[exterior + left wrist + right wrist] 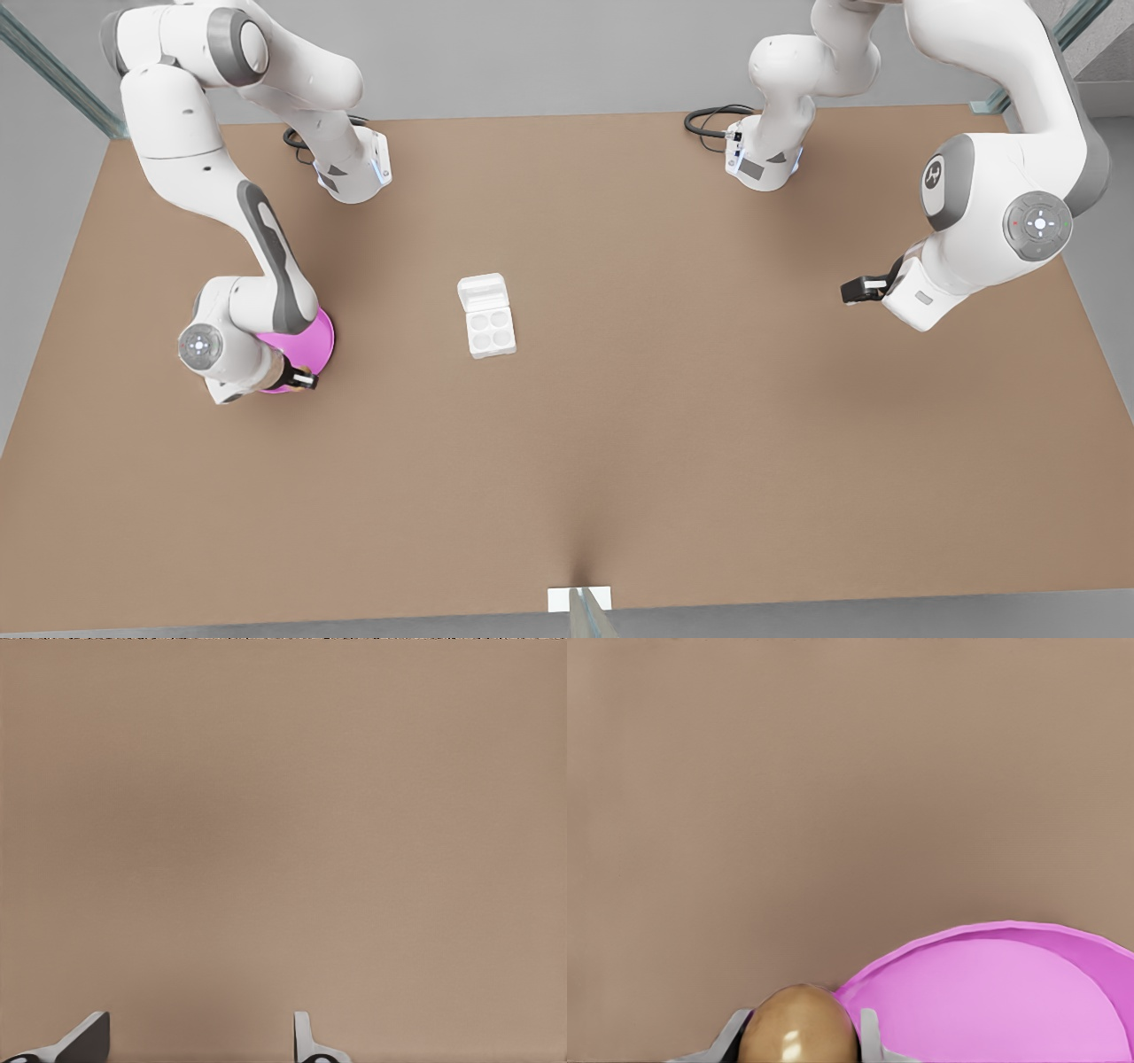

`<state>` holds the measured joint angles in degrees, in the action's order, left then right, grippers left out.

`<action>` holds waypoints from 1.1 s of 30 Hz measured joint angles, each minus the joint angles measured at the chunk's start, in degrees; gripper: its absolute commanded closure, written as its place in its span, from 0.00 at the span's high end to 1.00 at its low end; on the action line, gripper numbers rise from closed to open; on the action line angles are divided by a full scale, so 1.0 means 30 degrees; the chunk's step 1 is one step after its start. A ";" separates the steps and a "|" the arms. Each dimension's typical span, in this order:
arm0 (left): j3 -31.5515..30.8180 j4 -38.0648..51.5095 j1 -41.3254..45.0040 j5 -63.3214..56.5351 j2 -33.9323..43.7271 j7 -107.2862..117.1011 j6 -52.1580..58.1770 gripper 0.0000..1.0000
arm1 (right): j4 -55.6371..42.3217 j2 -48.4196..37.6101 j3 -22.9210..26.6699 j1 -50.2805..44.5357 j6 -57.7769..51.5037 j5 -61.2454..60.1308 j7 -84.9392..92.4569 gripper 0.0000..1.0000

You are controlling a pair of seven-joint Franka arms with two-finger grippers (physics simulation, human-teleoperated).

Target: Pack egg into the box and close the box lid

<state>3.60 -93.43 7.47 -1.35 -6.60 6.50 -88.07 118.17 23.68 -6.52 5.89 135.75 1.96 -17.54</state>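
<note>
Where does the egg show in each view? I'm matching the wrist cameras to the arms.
Front view: the egg is a small tan spot at the right gripper, at the pink plate's near edge, on the front view's left.
Left wrist view: bare tan table beyond the left gripper, its jaws open.
Right wrist view: the egg sits between the jaws, beside the plate.
Shared landmark: the pink plate.

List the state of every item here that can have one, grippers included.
Egg: gripped, at the plate's edge.
Box: open, all four cups empty.
Box lid: raised behind the cups.
Pink plate: bare where seen.
Right gripper: shut on the egg.
Left gripper: open, waiting over bare table.
</note>
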 measured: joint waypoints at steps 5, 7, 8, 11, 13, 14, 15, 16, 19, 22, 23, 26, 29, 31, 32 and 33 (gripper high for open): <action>-0.0001 0.0000 0.0005 -0.0006 -0.0029 0.0000 -0.0087 1.00 | -0.1187 0.0542 -0.0071 -0.5153 -0.0008 -0.0116 -0.5211 0.55; -0.0007 0.0000 -0.0009 -0.0006 -0.0029 0.0000 -0.0087 1.00 | -0.1188 0.0629 -0.0170 -0.6843 -0.0010 -0.0365 -0.5624 0.55; -0.0016 0.0000 -0.0009 -0.0007 -0.0029 0.0000 -0.0087 1.00 | -0.1204 0.0633 -0.0198 -0.7611 -0.0009 -0.0957 -0.5624 0.55; 0.0000 0.0000 0.0010 -0.0011 -0.0029 0.0000 -0.0087 1.00 | -0.1182 0.0620 -0.0228 -0.8940 -0.0241 -0.1615 -0.5628 0.55; 0.0000 0.0000 -0.0006 -0.0009 -0.0029 0.0000 -0.0087 1.00 | -0.1385 0.0895 -0.0717 -0.9075 -0.0243 -0.2272 -0.5654 0.55; -0.0007 0.0000 -0.0006 -0.0011 -0.0029 0.0009 -0.0087 1.00 | -0.1502 0.1047 -0.0937 -0.9093 -0.0243 -0.2306 -0.5656 0.55; -0.0021 0.0000 0.0000 -0.0012 -0.0029 0.0017 -0.0087 1.00 | -0.1674 0.1313 -0.1043 -0.9290 -0.0244 -0.2310 -0.5655 0.55; -0.0017 0.0000 0.0007 -0.0012 -0.0029 0.0009 -0.0087 1.00 | -0.1740 0.1478 -0.1050 -0.9478 -0.0216 -0.2308 -0.5657 0.55; -0.0010 0.0000 -0.0012 -0.0014 -0.0029 0.0029 -0.0087 1.00 | -0.1699 0.1716 -0.1050 -0.9785 -0.0230 -0.2424 -0.5657 0.55; 0.0000 0.0000 0.0003 -0.0014 -0.0059 0.0026 -0.0087 1.00 | -0.1627 0.1885 -0.1050 -0.9784 -0.0272 -0.2428 -0.5655 0.59; -0.0007 0.0000 -0.0011 -0.0013 -0.0059 0.0029 -0.0087 1.00 | -0.1628 0.1866 -0.1050 -0.9784 -0.0277 -0.2441 -0.5689 0.99; 0.0000 0.0000 0.0003 -0.0010 -0.0059 0.0029 -0.0087 1.00 | -0.1602 0.1724 -0.1066 -0.9780 -0.0278 -0.2440 -0.5783 1.00; -0.0011 0.0000 0.0002 -0.0006 -0.0059 0.0029 -0.0103 1.00 | -0.1572 0.1402 -0.1135 -0.9775 -0.0474 -0.2467 -0.5813 1.00; -0.0027 0.0055 -0.0017 -0.0001 -0.0199 0.0063 -0.0265 1.00 | -0.1569 -0.0049 -0.1139 -0.9278 -0.2247 -0.2469 -0.5668 1.00; -0.0045 0.0091 0.0010 0.0004 -0.0233 0.0199 -0.0399 1.00 | -0.1596 -0.0823 -0.1121 -0.8461 -0.3339 -0.2471 -0.5382 1.00; -0.0146 0.0379 0.0434 0.0055 -0.0466 0.1073 -0.0332 1.00 | -0.1649 -0.1734 -0.1056 -0.7467 -0.4367 -0.2453 -0.4488 1.00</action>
<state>3.16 -92.29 8.77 -1.18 -7.99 9.72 -89.06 113.23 18.48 -9.68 -16.51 122.64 -5.40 -31.01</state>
